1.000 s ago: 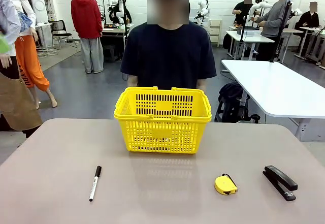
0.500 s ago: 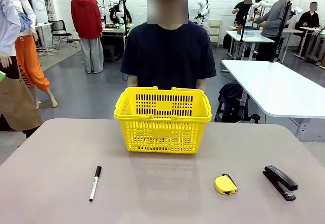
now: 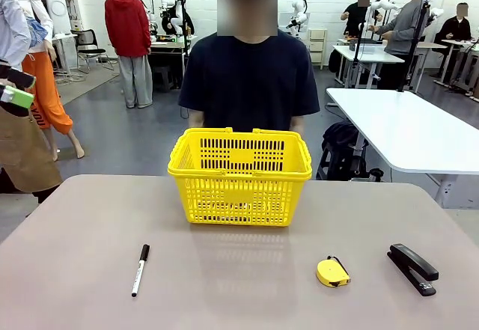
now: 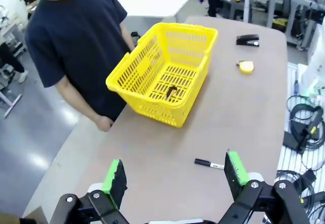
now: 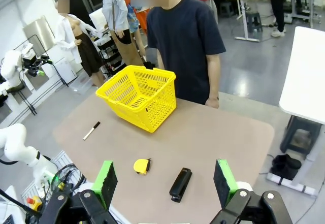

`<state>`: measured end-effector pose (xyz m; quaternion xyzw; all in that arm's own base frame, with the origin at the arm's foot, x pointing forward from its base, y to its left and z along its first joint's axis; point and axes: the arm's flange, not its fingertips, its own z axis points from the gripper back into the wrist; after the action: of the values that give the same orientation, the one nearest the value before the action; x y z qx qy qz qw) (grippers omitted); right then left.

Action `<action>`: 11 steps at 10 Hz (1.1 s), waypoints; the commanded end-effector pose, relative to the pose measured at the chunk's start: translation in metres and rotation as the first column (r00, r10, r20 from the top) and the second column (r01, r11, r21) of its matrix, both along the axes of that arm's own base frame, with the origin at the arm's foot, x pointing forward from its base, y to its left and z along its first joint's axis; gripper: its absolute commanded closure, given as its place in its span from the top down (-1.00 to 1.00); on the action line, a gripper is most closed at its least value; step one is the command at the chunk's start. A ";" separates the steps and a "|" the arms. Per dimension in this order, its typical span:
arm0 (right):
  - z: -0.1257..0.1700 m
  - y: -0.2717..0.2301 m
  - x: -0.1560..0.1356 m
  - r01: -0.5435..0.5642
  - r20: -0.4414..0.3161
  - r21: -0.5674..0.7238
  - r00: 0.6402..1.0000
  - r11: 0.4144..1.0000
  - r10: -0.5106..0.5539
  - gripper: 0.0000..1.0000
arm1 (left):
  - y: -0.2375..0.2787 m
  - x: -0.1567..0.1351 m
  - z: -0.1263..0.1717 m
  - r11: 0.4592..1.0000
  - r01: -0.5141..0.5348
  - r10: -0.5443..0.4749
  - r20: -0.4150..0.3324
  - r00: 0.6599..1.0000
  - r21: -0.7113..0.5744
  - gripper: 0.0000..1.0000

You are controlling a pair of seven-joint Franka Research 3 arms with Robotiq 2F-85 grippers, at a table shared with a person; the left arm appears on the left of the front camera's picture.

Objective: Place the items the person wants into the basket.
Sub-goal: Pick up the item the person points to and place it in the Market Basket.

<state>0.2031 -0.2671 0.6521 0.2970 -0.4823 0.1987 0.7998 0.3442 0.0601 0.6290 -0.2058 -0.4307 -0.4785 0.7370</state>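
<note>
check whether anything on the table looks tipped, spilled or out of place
Nothing stands out. The yellow slotted plastic basket stands upright, a small dark item on its floor; the black-capped white marker, round yellow tape measure and black stapler lie flat, apart.

My left hand hovers with jaws spread wide, holding nothing. My right hand gapes just as wide, empty.
</note>
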 end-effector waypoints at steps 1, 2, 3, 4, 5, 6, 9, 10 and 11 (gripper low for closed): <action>0.000 0.001 0.001 -0.014 0.027 0.003 1.000 1.000 0.014 1.00 | 0.011 0.012 0.014 0.999 0.032 -0.030 -0.057 0.998 0.028 1.00; 0.000 0.001 0.001 -0.014 0.027 0.003 1.000 1.000 0.014 1.00 | 0.013 0.019 0.015 0.997 0.035 -0.027 -0.104 0.994 0.073 1.00; 0.000 0.001 0.001 -0.014 0.027 0.003 1.000 1.000 0.014 1.00 | 0.010 0.020 0.015 0.991 0.039 -0.025 -0.111 0.994 0.124 1.00; 0.000 0.001 0.001 -0.014 0.027 0.003 1.000 1.000 0.014 1.00 | 0.013 0.019 0.013 0.986 0.038 -0.025 -0.081 0.996 0.164 1.00; 0.000 0.001 0.001 -0.014 0.027 0.003 1.000 1.000 0.014 1.00 | 0.011 0.019 0.012 0.976 0.051 -0.042 -0.048 0.998 0.212 1.00; 0.000 0.001 0.001 -0.014 0.027 0.003 1.000 1.000 0.014 1.00 | 0.008 0.017 0.010 0.967 0.062 -0.059 -0.018 0.998 0.247 1.00; 0.000 0.001 0.001 -0.014 0.027 0.003 1.000 1.000 0.014 1.00 | 0.004 0.010 0.011 0.952 0.056 -0.064 0.016 0.998 0.300 1.00; 0.000 0.001 0.001 -0.014 0.027 0.003 1.000 1.000 0.014 1.00 | 0.005 0.017 0.015 0.965 0.072 -0.068 -0.023 0.997 0.250 1.00; 0.000 0.001 0.001 -0.014 0.027 0.003 1.000 1.000 0.014 1.00 | 0.005 0.017 0.015 0.965 0.072 -0.068 -0.023 0.997 0.250 1.00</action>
<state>0.2032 -0.2668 0.6519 0.2963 -0.4824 0.2016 0.7993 0.3601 0.0650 0.6452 -0.1220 -0.3531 -0.5559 0.7426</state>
